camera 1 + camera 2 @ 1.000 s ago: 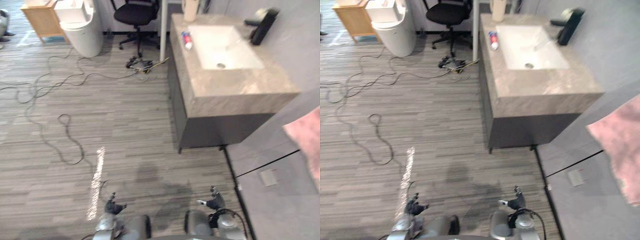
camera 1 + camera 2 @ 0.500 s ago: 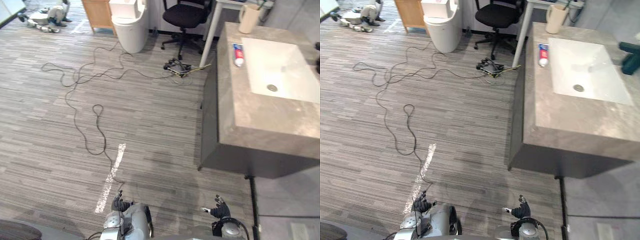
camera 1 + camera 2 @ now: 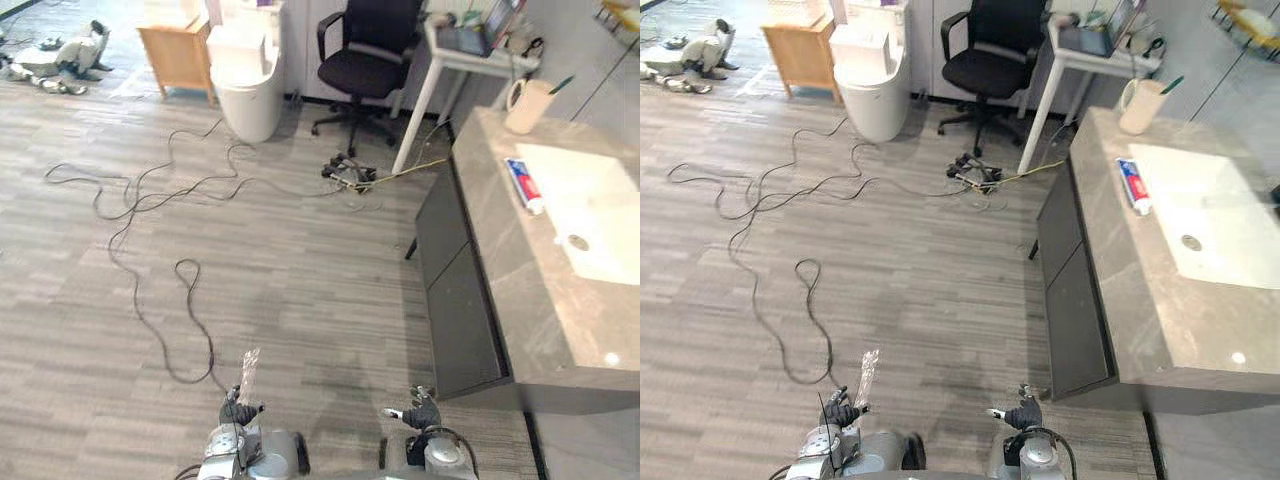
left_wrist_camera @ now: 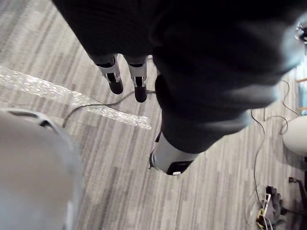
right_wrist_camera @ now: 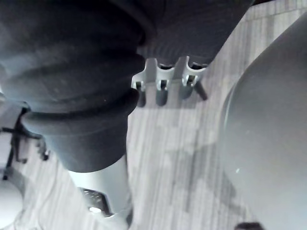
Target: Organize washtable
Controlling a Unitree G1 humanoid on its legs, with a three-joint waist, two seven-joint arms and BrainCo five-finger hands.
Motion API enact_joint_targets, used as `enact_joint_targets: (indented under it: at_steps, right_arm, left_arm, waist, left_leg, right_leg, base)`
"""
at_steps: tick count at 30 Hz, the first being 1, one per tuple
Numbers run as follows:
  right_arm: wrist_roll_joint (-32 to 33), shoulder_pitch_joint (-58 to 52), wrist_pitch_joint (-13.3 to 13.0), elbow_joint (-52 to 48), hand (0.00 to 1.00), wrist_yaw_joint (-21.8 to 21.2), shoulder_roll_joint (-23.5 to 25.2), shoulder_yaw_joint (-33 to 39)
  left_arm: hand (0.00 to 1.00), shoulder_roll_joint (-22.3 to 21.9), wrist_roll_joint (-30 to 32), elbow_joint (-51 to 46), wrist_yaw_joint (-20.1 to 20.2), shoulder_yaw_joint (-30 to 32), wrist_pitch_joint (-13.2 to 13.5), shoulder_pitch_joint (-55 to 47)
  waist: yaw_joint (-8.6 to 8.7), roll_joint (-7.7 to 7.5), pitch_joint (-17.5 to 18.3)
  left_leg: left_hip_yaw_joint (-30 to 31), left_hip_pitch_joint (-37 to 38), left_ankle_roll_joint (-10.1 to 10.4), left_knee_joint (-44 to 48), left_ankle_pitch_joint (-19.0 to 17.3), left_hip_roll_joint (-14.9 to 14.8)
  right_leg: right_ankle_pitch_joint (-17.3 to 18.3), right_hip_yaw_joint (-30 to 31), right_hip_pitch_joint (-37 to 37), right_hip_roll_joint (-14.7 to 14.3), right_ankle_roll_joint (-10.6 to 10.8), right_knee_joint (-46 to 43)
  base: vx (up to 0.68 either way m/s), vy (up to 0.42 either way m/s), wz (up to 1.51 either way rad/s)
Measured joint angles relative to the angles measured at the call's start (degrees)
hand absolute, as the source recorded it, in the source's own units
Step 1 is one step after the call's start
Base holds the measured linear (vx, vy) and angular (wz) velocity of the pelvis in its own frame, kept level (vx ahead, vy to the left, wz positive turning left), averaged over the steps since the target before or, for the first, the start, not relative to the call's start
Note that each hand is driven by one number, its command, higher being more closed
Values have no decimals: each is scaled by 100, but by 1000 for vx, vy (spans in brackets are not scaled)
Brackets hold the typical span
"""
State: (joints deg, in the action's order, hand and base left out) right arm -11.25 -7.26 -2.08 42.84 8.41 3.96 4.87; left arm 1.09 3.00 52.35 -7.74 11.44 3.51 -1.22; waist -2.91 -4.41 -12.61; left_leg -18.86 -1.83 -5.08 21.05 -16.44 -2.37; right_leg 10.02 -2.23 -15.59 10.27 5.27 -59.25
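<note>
— Operator: My hands?
— Inspector: Your left hand (image 3: pixel 238 410) hung low over the floor (image 3: pixel 300 270), fingers loose, holding nothing. Your right hand (image 3: pixel 418 412) was likewise slack and empty.
— Operator: The washtable?
— Inspector: The washtable (image 3: pixel 525 300) stood well apart, rightward. A tube (image 3: pixel 524 186) lay beside the sink (image 3: pixel 610 225), a cup (image 3: pixel 526 106) at the far end.

No text, label, number or sign can be read anywhere in the scene. Some coloured print is seen on the toothpaste tube (image 3: pixel 524 185), which lies on the bench (image 3: pixel 508 285) just beside the white sink (image 3: pixel 600 215), but it is too small to be made out.
</note>
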Motion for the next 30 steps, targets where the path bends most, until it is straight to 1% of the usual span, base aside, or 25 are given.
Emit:
enact_joint_targets:
  at_steps: [1, 3, 4, 5, 7, 8, 9, 10, 11, 12, 13, 14, 15, 17, 18, 20, 21, 23, 24, 25, 26, 27, 28, 29, 30]
  right_arm:
    - [-1, 3, -5, -23, 0, 0, 12, 69]
    - [-6, 53, -2, 58, 0, 2, -4, 275]
    - [-13, 83, 10, 144, 0, -2, -2, 383]
    - [-26, 73, 14, 186, 0, -5, -4, 421]
    - [-47, 57, 16, 261, 0, -13, -31, 521]
    - [3, 72, 22, 326, 0, -70, -86, 635]
    - [-21, 94, 33, 326, 0, -84, -115, 628]
    - [-39, 90, 43, 316, 0, -94, -153, 631]
    - [-42, 86, 74, 322, 0, -100, -254, 624]
    - [-45, 89, 91, 334, 0, -97, -285, 602]
    - [-40, 119, 106, 423, 0, -83, -333, 606]
    - [-36, 146, 119, 480, 0, -82, -343, 605]
    - [14, 167, 160, 594, 0, -79, -333, 603]
    - [70, 162, 232, 632, 0, -76, -265, 601]
    - [163, 160, 247, 631, 0, -72, -229, 619]
    - [225, 174, 251, 627, 0, -61, -197, 684]
    - [224, 141, 249, 630, 0, -59, -179, 725]
    - [221, 110, 249, 633, 0, -56, -221, 863]
    - [217, 47, 254, 631, 0, -37, -199, 865]
    - [207, -58, 252, 632, 0, -29, -167, 862]
    - [205, -80, 257, 632, 0, -33, -82, 842]
    - [179, -78, 263, 646, 0, -41, 9, 783]
    - [154, -67, 261, 644, 0, -74, 11, 721]
    - [107, -46, 253, 634, 0, -97, 9, 699]
    - [101, -40, 252, 639, 0, -90, 7, 724]
  left_arm:
    - [0, -6, -1, 9, 13, -11, -6, 0]
    - [0, -70, 0, 16, 13, 11, -19, -1]
    - [0, -101, 1, 15, 17, 18, -38, -4]
    - [0, -123, 26, 16, 37, 21, -41, -19]
    - [0, -208, 176, 46, 81, 21, -42, -37]
    - [0, -289, 237, 67, 131, 25, -49, -42]
    - [0, -327, 248, 75, 147, 22, -49, -48]
    - [0, -373, 274, 47, 162, 24, -52, -47]
    - [0, -407, 287, -28, 167, 51, -44, -55]
    - [0, -418, 290, -38, 167, 57, -42, -67]
    - [0, -411, 292, -75, 178, 59, -40, -150]
    - [0, -395, 291, -99, 183, 67, -40, -158]
    - [0, -338, 286, -133, 200, 94, -37, -155]
    - [0, -287, 282, -239, 239, 162, -33, -155]
    - [0, -302, 283, -253, 238, 191, -32, -152]
    - [0, -286, 282, -275, 236, 199, -16, -149]
    - [0, -301, 270, -287, 229, 170, 43, -150]
    - [0, -321, 222, -214, 183, 156, 89, -175]
    - [0, -274, 221, -194, 148, 163, 90, -218]
    - [0, -180, 222, -176, 109, 210, 92, -337]
    - [0, -100, 205, -171, 114, 253, 83, -366]
    - [0, 3, 213, -124, 110, 276, 77, -353]
    - [0, 28, 216, -79, 113, 276, 68, -315]
    - [0, 50, 214, -36, 103, 277, 49, -267]
    - [0, 48, 214, 5, 103, 275, 46, -265]
  waist:
    - [84, -23, 6]
    - [121, -29, 6]
    - [119, -45, 20]
    - [168, -74, 40]
    - [224, -49, 81]
    - [309, 44, 160]
    - [354, 131, 164]
    - [390, 241, 159]
    - [335, 432, 160]
    - [302, 514, 173]
    - [267, 559, 170]
    - [229, 570, 167]
    - [215, 461, 120]
    - [203, 393, 128]
    - [202, 300, 88]
    - [191, 278, 92]
    - [144, 265, 103]
    - [91, 396, 139]
    - [57, 442, 216]
    - [-32, 342, 289]
    - [-48, 201, 337]
    - [-45, -1, 453]
    - [-48, -41, 461]
    - [-81, -86, 448]
    - [-81, -76, 441]
  left_leg:
    - [-20, 190, 0, -175, 0, 43]
    - [-123, 516, 27, -475, -8, 121]
    - [-179, 709, 118, -650, -32, 198]
    - [-169, 880, 178, -756, -73, 311]
    - [-14, 1103, 272, -767, -304, 396]
    - [164, 1231, 442, -510, -503, 271]
    - [302, 1106, 532, -85, -549, 156]
    - [483, 656, 813, 1191, -445, -78]
    - [547, 171, 1389, 2598, 18, -428]
    - [625, -78, 1550, 3228, 130, -635]
    - [675, -354, 1534, 3991, 121, -892]
    - [697, -433, 1480, 4185, 92, -973]
    - [785, -680, 1266, 4248, -32, -1082]
    - [775, -913, 1034, 3817, -176, -1176]
    - [846, -1083, 975, 3138, -238, -1162]
    - [1330, -1304, 974, 1975, -217, -972]
    - [1925, -1447, 1021, 1251, -170, -746]
    - [2654, -1429, 1297, 562, 145, -686]
    - [2575, -1362, 1247, 783, 374, -638]
    - [2227, -1292, 1155, 992, 481, -640]
    - [1992, -1216, 1103, 1051, 369, -623]
    - [1669, -1097, 977, 1040, 281, -566]
    - [1495, -1039, 919, 1020, 250, -565]
    - [1040, -741, 817, 820, 196, -565]
    - [896, -586, 801, 704, 187, -559]
  right_leg:
    - [141, -433, -240, -115, 18, 423]
    - [107, -1228, -381, -202, -92, 1599]
    - [6, -1521, -334, -350, -235, 2483]
    - [-180, -1509, -340, -488, -450, 3089]
    - [-394, -1401, -256, -640, -793, 3385]
    - [-516, -1500, -84, -735, -1145, 3391]
    - [-377, -1606, 26, -767, -1095, 3386]
    - [-183, -1689, 262, -836, -1117, 3418]
    - [-68, -1646, 581, -1027, -1156, 3569]
    - [-3, -1564, 729, -1121, -1181, 3615]
    - [109, -1345, 1018, -1283, -1230, 3698]
    - [149, -1221, 1190, -1335, -1221, 3767]
    - [188, -945, 1636, -1380, -1204, 4019]
    - [185, -672, 1987, -1322, -1197, 4248]
    - [184, -457, 2159, -1252, -1195, 4330]
    - [255, -8, 2300, -1117, -1070, 4386]
    - [405, 359, 2344, -989, -822, 4416]
    - [806, 984, 2347, -924, -433, 4309]
    - [956, 1265, 2348, -852, -345, 4149]
    - [990, 1611, 2308, -758, -255, 3992]
    - [967, 1695, 2227, -635, -212, 3892]
    - [841, 1596, 1902, -451, -55, 3551]
    - [744, 1468, 1743, -381, -41, 3323]
    - [526, 972, 1313, -96, 7, 2660]
    - [537, 631, 1201, 34, -12, 2450]
  base:
    - [258, 7, 2]
    - [278, 18, -4]
    - [333, 49, -5]
    - [355, 40, 5]
    - [476, -15, 39]
    - [680, -54, 57]
    - [706, -96, 64]
    - [708, -95, 25]
    - [572, -71, -6]
    - [580, -4, -70]
    - [454, 32, -79]
    - [533, 37, -105]
    - [488, 50, -92]
    - [448, 89, -87]
    - [392, 189, -96]
    - [399, 298, -105]
    - [345, 358, -119]
    - [375, 506, -155]
    - [369, 540, -182]
    - [318, 442, -156]
    - [352, 480, -162]
    - [334, 444, -106]
    - [401, 553, -130]
    - [235, 349, -103]
    - [252, 379, -124]
